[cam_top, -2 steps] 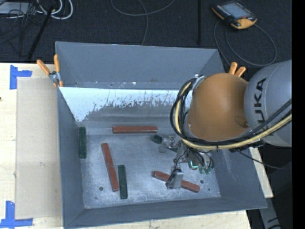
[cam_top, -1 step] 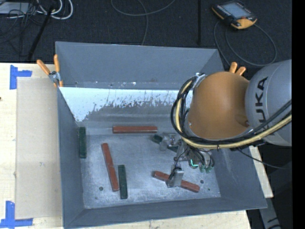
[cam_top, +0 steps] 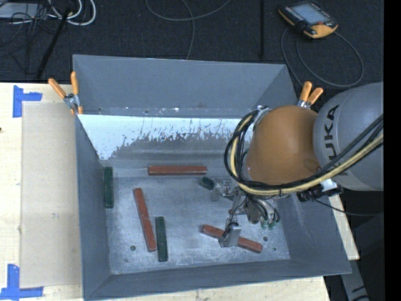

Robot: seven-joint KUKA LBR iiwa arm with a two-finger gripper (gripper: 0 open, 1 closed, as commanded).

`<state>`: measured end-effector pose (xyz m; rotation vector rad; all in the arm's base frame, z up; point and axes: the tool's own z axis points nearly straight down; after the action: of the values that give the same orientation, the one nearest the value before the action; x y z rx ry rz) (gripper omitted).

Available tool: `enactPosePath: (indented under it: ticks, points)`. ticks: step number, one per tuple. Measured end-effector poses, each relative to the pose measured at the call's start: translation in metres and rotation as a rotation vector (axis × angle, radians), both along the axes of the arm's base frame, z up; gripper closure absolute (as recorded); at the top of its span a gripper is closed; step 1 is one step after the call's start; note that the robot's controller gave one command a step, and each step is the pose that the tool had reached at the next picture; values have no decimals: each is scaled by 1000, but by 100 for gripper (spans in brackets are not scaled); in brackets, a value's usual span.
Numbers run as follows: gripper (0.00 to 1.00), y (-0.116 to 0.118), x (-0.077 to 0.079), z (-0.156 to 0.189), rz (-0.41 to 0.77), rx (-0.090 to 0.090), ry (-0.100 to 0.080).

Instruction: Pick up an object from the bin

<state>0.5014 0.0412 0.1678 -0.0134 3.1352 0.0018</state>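
Gripper (cam_top: 229,236) is down at the bin (cam_top: 182,83) floor, near the front-right corner, right on top of a red-brown flat stick (cam_top: 252,246). The stick lies nearly parallel to the front wall, tilted slightly, with both ends sticking out either side of the gripper. The gripper tip sits about mid-length on it and looks to be touching or just above it. Can't tell whether the gripper is released or clenched, since the tip is too small and cluttered by cables (cam_top: 235,158) to read; not calling it a grasp. The orange wrist cover (cam_top: 282,144) hangs over the right side of the bin. The other parts are well apart from the gripper. A second red-brown stick (cam_top: 177,169) lies along the foot of the back wall. A third red-brown stick (cam_top: 144,219) lies diagonally in the left half of the floor. A dark green stick (cam_top: 161,238) is just beside that one's front end. Another dark green stick (cam_top: 108,187) runs along the left wall. A small dark piece (cam_top: 207,182) sits mid-floor behind the gripper; can't make out what it is.
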Motion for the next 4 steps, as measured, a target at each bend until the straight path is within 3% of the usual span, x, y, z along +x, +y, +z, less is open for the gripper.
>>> enactPosePath:
  ticks: [1, 2, 3, 4]
  points:
    - [100, 26, -7, -94, -109, -1, 10]
    - [0, 25, -7, -94, -112, -1, 10]
    - [100, 25, -7, -94, -114, -1, 10]
    - [0, 25, -6, -94, -116, -1, 10]
